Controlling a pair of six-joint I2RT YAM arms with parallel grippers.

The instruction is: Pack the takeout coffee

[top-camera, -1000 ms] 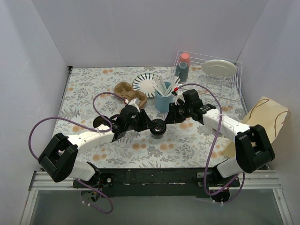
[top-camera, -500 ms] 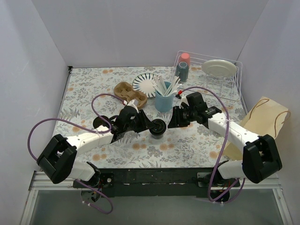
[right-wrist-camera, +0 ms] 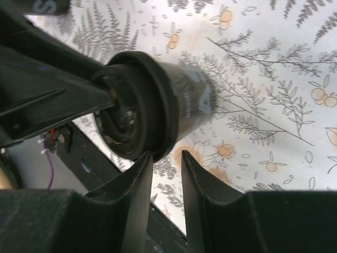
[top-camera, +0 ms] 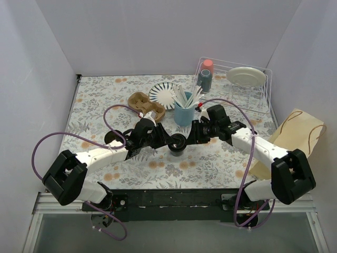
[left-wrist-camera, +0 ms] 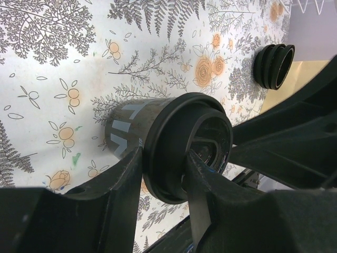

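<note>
From above, you see the dark paper coffee cup (top-camera: 176, 152) with its black plastic lid (top-camera: 178, 140) standing mid-way across the floral-patterned table (top-camera: 221, 158). In your left wrist view, the left jaws are clamped on the lid's rim. In your right wrist view, the right jaws stand slightly apart with that rim between them.

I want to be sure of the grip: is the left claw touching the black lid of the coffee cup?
Touching. In the left wrist view, both fingers of the left claw press the rim of the black lid, no gap.
</note>
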